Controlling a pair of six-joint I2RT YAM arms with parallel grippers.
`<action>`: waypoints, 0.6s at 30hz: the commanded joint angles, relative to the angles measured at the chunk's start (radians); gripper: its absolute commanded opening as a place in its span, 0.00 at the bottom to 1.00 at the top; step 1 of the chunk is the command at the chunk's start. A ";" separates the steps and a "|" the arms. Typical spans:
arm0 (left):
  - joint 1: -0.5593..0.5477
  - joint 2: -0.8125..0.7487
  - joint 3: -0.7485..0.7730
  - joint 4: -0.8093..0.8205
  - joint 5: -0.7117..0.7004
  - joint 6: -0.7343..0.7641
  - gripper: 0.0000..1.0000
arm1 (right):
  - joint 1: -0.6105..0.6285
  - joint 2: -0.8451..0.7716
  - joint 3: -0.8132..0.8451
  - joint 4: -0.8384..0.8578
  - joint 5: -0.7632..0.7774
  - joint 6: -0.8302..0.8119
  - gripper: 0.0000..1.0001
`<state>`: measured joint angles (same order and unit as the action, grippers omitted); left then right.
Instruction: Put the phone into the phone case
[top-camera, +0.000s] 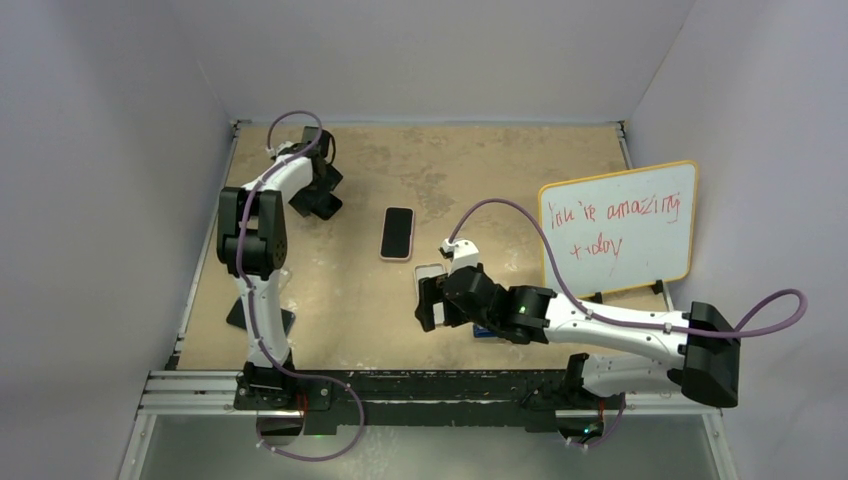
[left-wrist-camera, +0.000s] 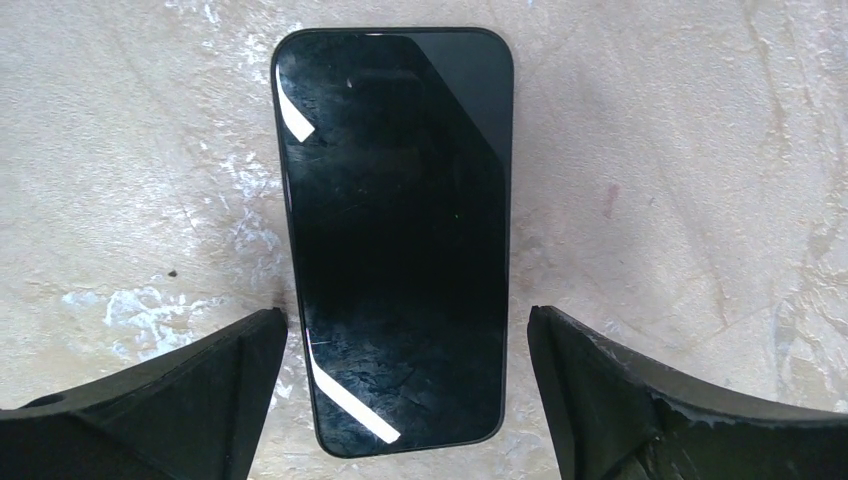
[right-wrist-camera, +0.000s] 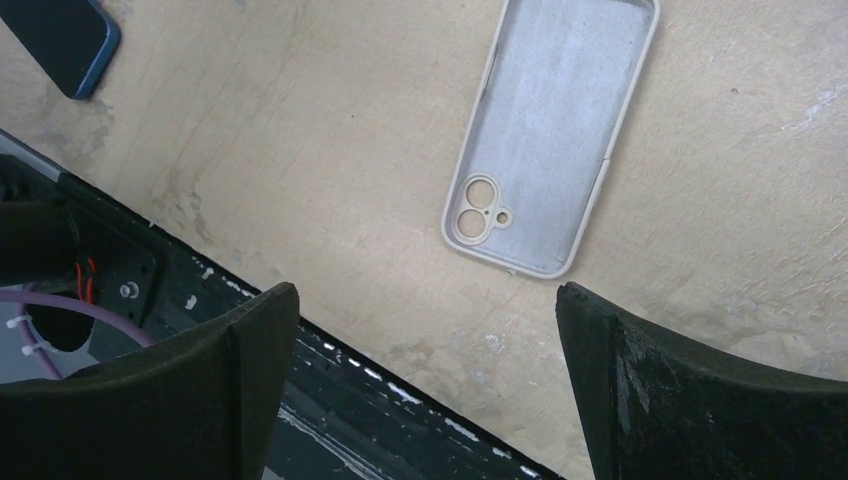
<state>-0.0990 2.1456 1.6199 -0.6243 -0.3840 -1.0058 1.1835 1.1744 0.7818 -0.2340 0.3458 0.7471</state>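
Note:
The phone (top-camera: 397, 232) lies flat and screen up at the back left of the table, a black slab (left-wrist-camera: 395, 230). My left gripper (top-camera: 322, 200) hovers right over it; in the left wrist view the gripper (left-wrist-camera: 407, 315) is open, its fingers flanking the phone's near end without touching it. The phone case (right-wrist-camera: 550, 130) is pale, empty and lies inside up, with its camera hole toward me. From above, the case (top-camera: 430, 272) is partly hidden under my right gripper (top-camera: 428, 303). The right gripper (right-wrist-camera: 425, 295) is open and holds nothing.
A second dark phone with a blue edge (right-wrist-camera: 60, 40) lies near the front, by the left arm. A whiteboard (top-camera: 618, 228) with red writing stands at the right. The table's black front rail (right-wrist-camera: 330, 360) runs below the right gripper.

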 joint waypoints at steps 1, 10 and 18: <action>0.007 0.023 0.053 -0.042 -0.043 -0.021 0.95 | 0.002 0.010 0.042 -0.005 0.018 -0.018 0.99; 0.019 0.058 0.055 -0.058 -0.038 0.006 0.90 | 0.003 0.005 0.048 -0.010 0.023 -0.028 0.99; 0.066 0.078 0.065 -0.027 0.028 0.055 0.84 | 0.003 -0.013 0.038 0.000 0.031 -0.016 0.99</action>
<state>-0.0765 2.1784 1.6665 -0.6678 -0.3862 -0.9821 1.1835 1.1858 0.7864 -0.2352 0.3492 0.7361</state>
